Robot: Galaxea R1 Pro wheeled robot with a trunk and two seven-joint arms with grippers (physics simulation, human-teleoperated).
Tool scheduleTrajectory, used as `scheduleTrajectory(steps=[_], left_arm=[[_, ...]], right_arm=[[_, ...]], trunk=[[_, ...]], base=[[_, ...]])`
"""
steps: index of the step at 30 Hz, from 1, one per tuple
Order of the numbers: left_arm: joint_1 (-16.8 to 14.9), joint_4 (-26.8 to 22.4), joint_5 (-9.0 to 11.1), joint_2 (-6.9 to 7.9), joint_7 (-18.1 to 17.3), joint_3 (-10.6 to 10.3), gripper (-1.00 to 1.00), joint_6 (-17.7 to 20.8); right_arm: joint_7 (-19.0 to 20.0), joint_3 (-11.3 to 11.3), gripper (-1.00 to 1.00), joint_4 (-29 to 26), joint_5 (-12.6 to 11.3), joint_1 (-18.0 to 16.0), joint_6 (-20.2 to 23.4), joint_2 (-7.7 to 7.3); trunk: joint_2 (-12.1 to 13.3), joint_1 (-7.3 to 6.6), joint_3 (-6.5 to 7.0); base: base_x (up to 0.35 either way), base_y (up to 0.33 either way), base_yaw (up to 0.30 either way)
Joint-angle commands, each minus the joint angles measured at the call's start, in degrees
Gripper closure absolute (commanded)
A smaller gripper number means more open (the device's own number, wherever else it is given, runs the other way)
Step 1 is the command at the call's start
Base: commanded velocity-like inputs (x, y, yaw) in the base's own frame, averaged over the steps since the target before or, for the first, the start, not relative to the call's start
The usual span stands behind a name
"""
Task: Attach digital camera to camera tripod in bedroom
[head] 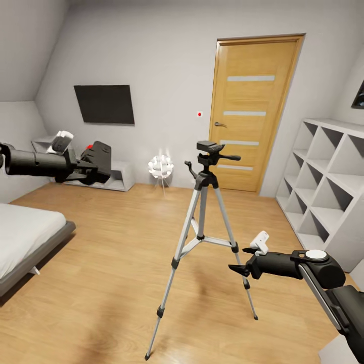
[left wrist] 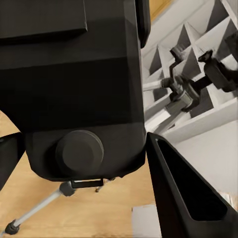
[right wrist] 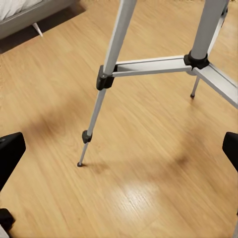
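while the left tool was clamped on the digital camera, held up at approx 10 o'clock w/ its red button showing, the camera tripod stood on the wood floor near centre, head bare at 12 o'clock. right tool hung spread w/ nothing in it at 4 o'clock, beside a tripod leg. step in hand, i'd judge: carrying the camera over to the head. next move needed the camera's base brought level above the head plate, then lowered on.

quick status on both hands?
Left hand: closed on the camera.
Right hand: open, empty, beside the tripod.
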Motion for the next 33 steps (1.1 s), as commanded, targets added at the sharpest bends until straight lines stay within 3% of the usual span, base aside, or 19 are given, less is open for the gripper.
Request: scheduleTrajectory(steps=[1, 2, 3, 6, 9, 13, 21, 24, 33], left_arm=[[-2.03, 0.88, 0.89, -0.07, 0.71, -2.15, 1.00, 0.22], [-3.80, 1.74, 1.62, -0.18, 0.91, -4.06, 1.00, 0.22], [-7.02, 3.41, 3.07, -0.39, 1.19, -7.56, 1.00, 0.22], [-10.71, 5.06, 4.75, -0.57, 1.39, -11.95, 1.00, 0.22], [-13.58, 5.74, 5.66, -0.66, 1.36, -14.99, 1.00, 0.22], [-16.35, 5.75, 6.03, -0.76, 1.28, -17.28, 1.00, 0.22], [-18.85, 2.43, 6.03, -0.86, 1.19, -18.23, 1.00, 0.22], [-19.49, 0.87, 6.03, -1.51, 1.16, -17.93, 1.00, 0.22], [-20.00, -0.12, 6.03, -6.56, 1.42, -17.81, 1.00, -3.54]], right_arm=[[-0.01, 0.04, -1.00, -0.04, -0.19, -0.06, 0.40, -0.03], [0.02, 0.01, -1.00, -0.04, -0.19, -0.06, 0.39, -0.02], [0.05, -0.02, -1.00, -0.04, -0.23, -0.06, 0.37, 0.00], [0.11, -0.05, -1.00, -0.04, -0.25, -0.06, 0.32, 0.01], [0.11, -0.07, -1.00, -0.04, -0.27, -0.06, 0.30, 0.06], [0.14, -0.02, -1.00, -0.07, -0.28, -0.06, 0.27, 0.11], [0.17, 0.00, -1.00, -0.09, -0.28, -0.06, 0.30, 0.12], [0.24, 0.02, -1.00, -0.06, -0.28, -0.06, 0.24, 0.12], [0.37, -0.01, -1.00, -0.07, -0.28, -0.06, -0.71, -0.16]], trunk=[[0.37, -0.22, 0.11], [0.77, -0.44, 0.29], [1.17, -0.66, 0.47], [2.37, -1.32, 1.01], [3.58, -1.98, 1.55], [5.18, -2.86, 2.27], [8.39, -4.61, 3.70], [9.59, -5.27, 4.24], [13.20, -7.25, 5.86]], base=[[0.000, 0.000, 0.000], [0.000, 0.000, 0.000], [0.000, 0.000, 0.000], [0.000, 0.000, 0.000], [0.000, 0.000, 0.000], [0.000, 0.000, 0.001], [0.000, 0.000, 0.042], [0.000, 0.000, 0.016], [0.000, 0.000, 0.004]])
